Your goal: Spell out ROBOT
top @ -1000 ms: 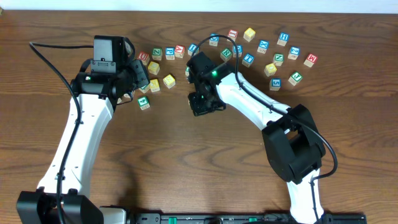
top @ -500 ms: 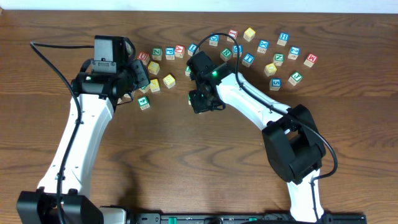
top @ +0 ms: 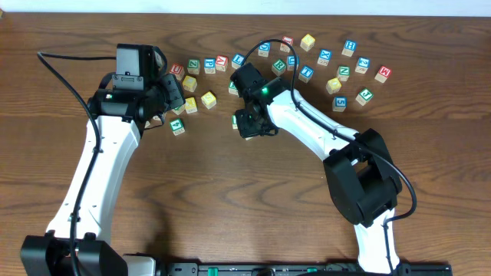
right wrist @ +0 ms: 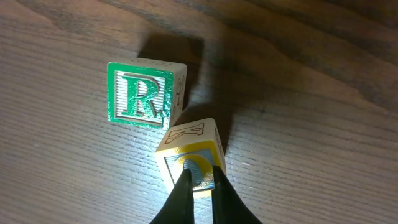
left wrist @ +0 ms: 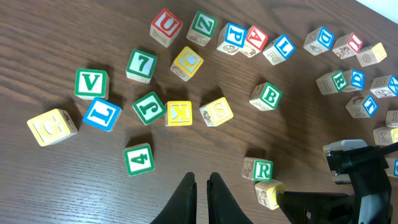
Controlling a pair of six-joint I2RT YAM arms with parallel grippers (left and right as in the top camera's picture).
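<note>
Overhead, the wooden table [top: 230,215] holds both arms. Right gripper [right wrist: 199,175] hangs just beside the R cube [right wrist: 142,94], fingers nearly pressed together and gripping nothing, tips over a tilted yellow cube [right wrist: 189,146] at R's corner. Left gripper [left wrist: 200,182], closed and empty, sits near R. B cube [left wrist: 267,96] lies apart from R.

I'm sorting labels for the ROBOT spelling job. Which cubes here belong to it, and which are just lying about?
For the job:
- green R cube
- yellow cube next to it, likely an O
- green B cube
- the T I cannot pick out

Lying about:
- red U cube
- green 7 cube
- green V cube
- green 4 cube
- yellow K cube
</note>
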